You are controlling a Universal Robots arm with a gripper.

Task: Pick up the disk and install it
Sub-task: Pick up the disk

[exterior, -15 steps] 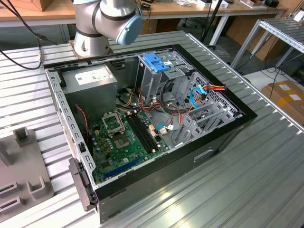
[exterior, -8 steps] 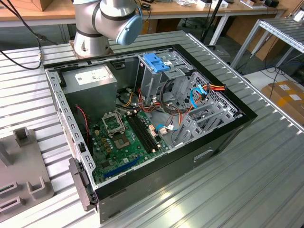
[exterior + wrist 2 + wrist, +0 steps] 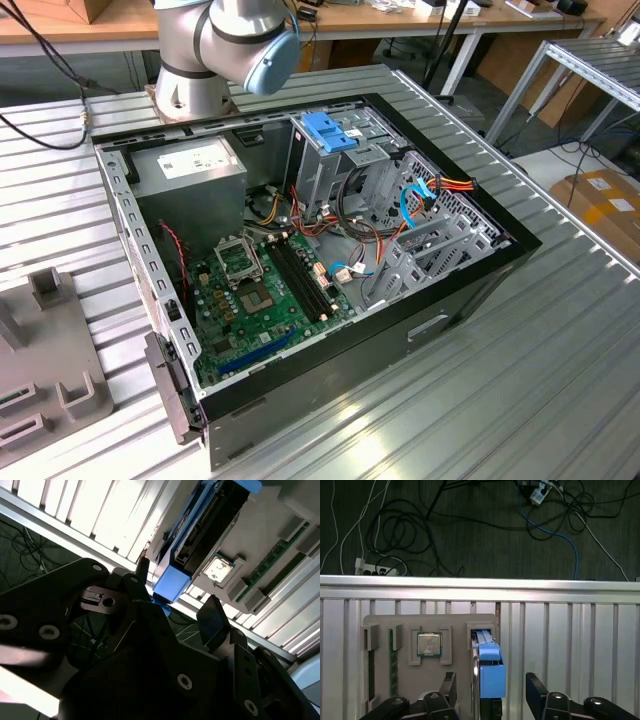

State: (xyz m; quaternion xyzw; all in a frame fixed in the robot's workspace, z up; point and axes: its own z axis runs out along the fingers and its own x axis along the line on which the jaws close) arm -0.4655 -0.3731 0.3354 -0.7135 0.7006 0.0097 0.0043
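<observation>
The tool (image 3: 490, 684) is open. In the first wrist view its two dark fingers (image 3: 535, 692) stand apart, one on each flat side of the disk (image 3: 490, 672), with a gap between each finger and the disk. The disk stands on edge in the outermost slot of a grey tray (image 3: 410, 685), its blue end toward the tool.

In the compartment next to the disk, a square chip (image 3: 429, 644) lies flat in a recess. Farther from the disk, a green memory stick (image 3: 371, 672) sits on edge in a narrow slot. The tray lies on the ribbed metal table (image 3: 570, 640), close to its edge. Beyond the edge is a dark floor (image 3: 470, 550) strewn with cables (image 3: 395, 530). The second wrist view shows the same disk in its slot, with the chip just beside it.

In the exterior view an open case (image 3: 450, 325) lies on its side mid-table.
- A green board (image 3: 260, 290) fills the case's 7 o'clock part.
- A grey power supply (image 3: 195, 170) sits at 11 o'clock.
- A metal cage (image 3: 330, 175) topped by a blue bracket (image 3: 328, 130) sits at 1 o'clock.
- Red, orange and blue wires (image 3: 440, 190) hang at 3 o'clock.

The arm (image 3: 215, 45) rises from the table at the case's 12 o'clock. A grey slotted piece (image 3: 45, 370) lies at the case's 8 o'clock, cut off by the frame's edge.
</observation>
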